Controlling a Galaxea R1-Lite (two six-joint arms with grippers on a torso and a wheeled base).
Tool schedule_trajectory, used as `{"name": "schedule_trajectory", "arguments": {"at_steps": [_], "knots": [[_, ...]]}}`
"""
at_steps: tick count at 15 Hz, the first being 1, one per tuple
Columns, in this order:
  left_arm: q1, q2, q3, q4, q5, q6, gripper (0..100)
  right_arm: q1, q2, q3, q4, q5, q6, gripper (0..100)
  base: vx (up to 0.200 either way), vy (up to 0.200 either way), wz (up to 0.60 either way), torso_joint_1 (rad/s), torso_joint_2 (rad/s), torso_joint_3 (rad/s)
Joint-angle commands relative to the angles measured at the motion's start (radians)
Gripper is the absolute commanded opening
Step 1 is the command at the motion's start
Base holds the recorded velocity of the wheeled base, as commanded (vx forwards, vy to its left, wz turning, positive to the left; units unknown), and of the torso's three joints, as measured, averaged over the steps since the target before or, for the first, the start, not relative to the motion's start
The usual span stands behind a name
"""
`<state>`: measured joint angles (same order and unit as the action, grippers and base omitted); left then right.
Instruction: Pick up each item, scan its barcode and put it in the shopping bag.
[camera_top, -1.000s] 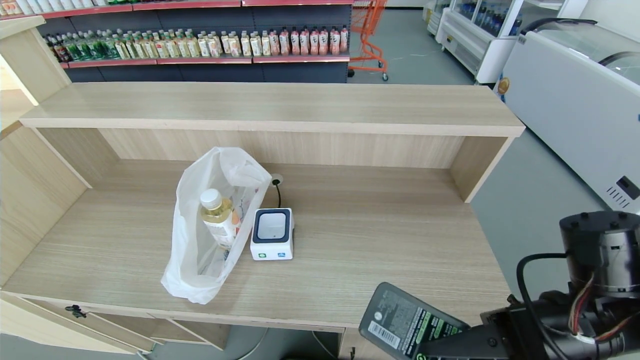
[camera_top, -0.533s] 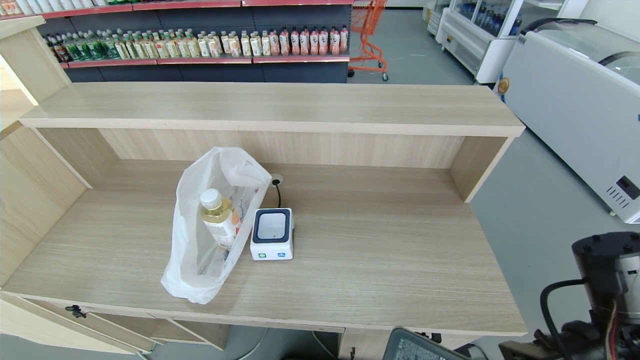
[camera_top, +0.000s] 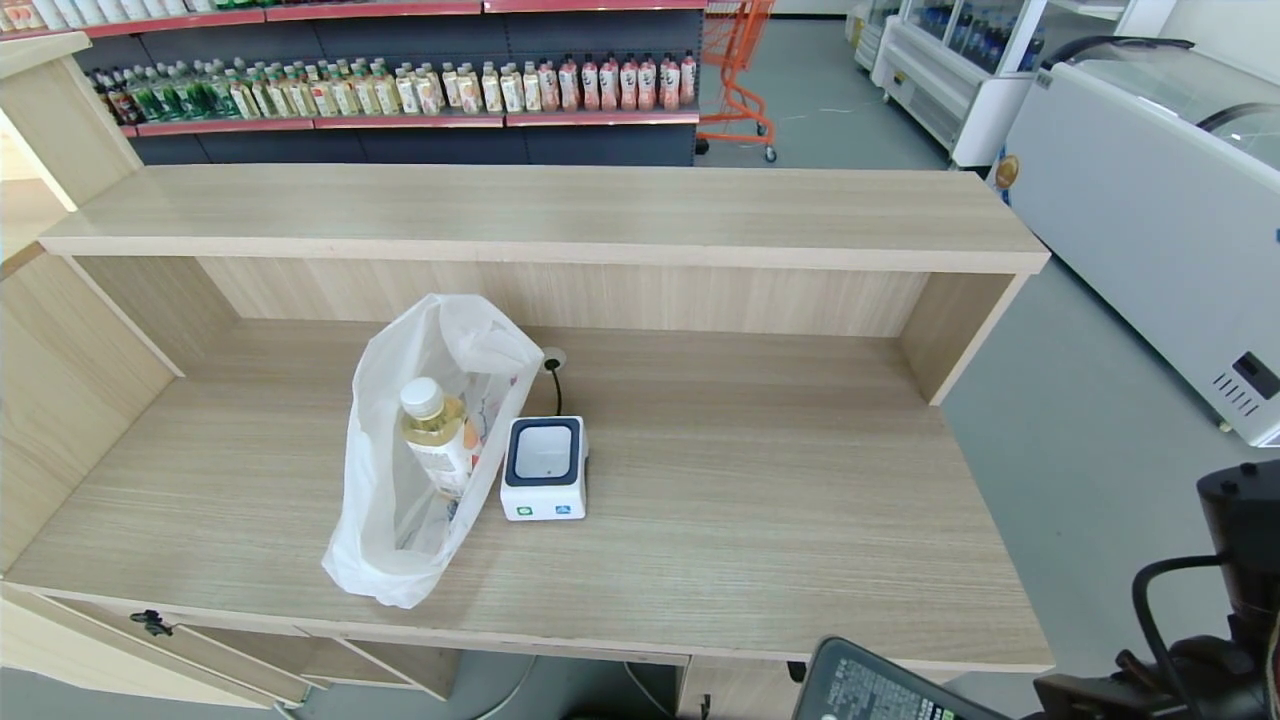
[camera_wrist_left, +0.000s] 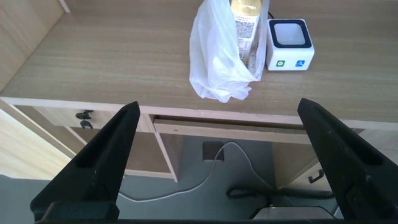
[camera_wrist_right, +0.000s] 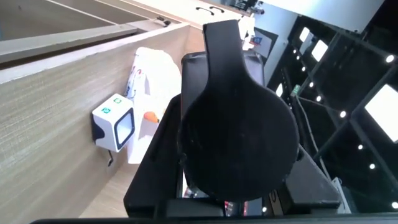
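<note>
Since a second ago the dark pack (camera_top: 885, 690) has moved toward 5 o'clock, from over the desk's near corner to out past its front edge, and the right arm has gone with it. The bag, bottle and scanner have not shifted.

The left tool (camera_wrist_left: 219, 112) hangs in front of the desk (camera_top: 750, 500), its fingers spread wide with nothing between them. On the desk the white shopping bag (camera_top: 365, 480) stands with its mouth open upward, and a capped bottle (camera_top: 435, 435) is already upright inside it. The scanner (camera_top: 545, 468) sits just beside the bag at its 3 o'clock, window facing up. At 5 o'clock from the scanner, well apart from it, the dark pack hangs clear of the desk, printed face up, clamped in the right tool (camera_wrist_right: 227, 56).

We judge that the pick-up of this item is done and the scan is the step in hand. The next move calls for bringing the pack toward 11 o'clock until it is over the scanner. The wrist must then turn so the printed face looks down at the window, before the pack goes into the bag's mouth.
</note>
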<state>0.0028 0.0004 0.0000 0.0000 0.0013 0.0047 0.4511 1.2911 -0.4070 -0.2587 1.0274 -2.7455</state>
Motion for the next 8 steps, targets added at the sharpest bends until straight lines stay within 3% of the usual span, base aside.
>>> {"name": "schedule_trajectory", "arguments": {"at_steps": [1,8], "knots": [[0.0,0.0,0.0,0.0,0.0,0.0,100,-0.002,0.001,-0.003,-0.001,0.0,0.001,0,0.0,0.0,0.0,0.0,0.0,0.0],[-0.001,0.0,0.0,0.0,0.0,0.0,100,-0.003,0.007,-0.004,-0.001,0.0,0.003,0,0.0,0.0,0.0,0.0,0.0,0.0]]}}
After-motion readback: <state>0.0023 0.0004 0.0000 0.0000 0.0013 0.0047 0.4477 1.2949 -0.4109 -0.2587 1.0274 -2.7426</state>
